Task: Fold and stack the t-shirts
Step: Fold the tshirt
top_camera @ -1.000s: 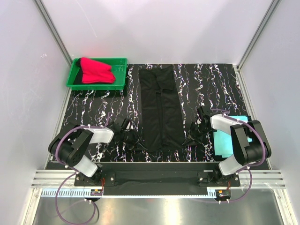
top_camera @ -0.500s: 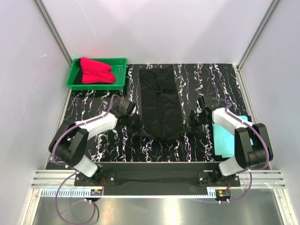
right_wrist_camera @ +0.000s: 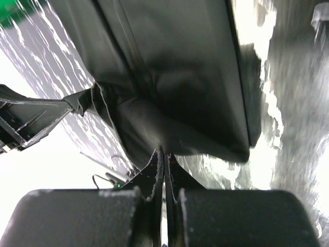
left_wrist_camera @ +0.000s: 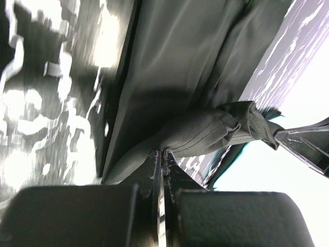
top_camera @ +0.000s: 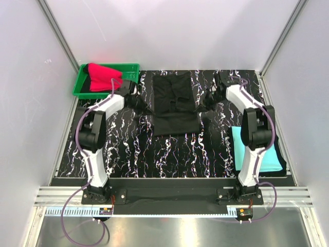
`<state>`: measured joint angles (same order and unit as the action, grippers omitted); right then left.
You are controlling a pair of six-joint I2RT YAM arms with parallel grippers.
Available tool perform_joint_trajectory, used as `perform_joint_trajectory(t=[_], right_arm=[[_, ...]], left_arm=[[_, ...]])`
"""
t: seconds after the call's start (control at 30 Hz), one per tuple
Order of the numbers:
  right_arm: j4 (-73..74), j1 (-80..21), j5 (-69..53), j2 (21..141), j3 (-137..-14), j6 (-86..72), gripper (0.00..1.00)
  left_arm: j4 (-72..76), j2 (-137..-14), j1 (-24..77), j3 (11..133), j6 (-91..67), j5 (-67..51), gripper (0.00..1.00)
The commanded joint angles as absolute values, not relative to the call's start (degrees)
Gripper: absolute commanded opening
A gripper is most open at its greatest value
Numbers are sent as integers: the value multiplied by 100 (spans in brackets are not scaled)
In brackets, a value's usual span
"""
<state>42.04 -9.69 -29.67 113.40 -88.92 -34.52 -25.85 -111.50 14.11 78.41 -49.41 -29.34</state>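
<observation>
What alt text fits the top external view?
Both arms reach far across the table, left pincer and right pincer each shut on a side of the black shirt lying doubled over at centre. A red shirt sits in a green tray far left; a turquoise shirt lies near right.

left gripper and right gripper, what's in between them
The black t-shirt fills the stretch between the left gripper and the right gripper, each shut on one side of it. The top external view shows it.

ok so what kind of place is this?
Probably a lab robot cell, not a home: blank white walls on aluminium framing, a marbled black mat, and a green tray holding a red t-shirt.
</observation>
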Motion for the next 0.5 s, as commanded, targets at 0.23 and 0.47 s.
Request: perform_joint_trajectory(t=[0.23,0.47], right_arm=[[4851,-721,-3515,12699,-10722,-2927,0],[4939,-650,-3674,13122,-11144,-2760,0]], left_arm=[[-2689,-12154,1310,9386,-4939,-3427,0],[-2698,-12629,1231,9914,-4975,-3630,0]])
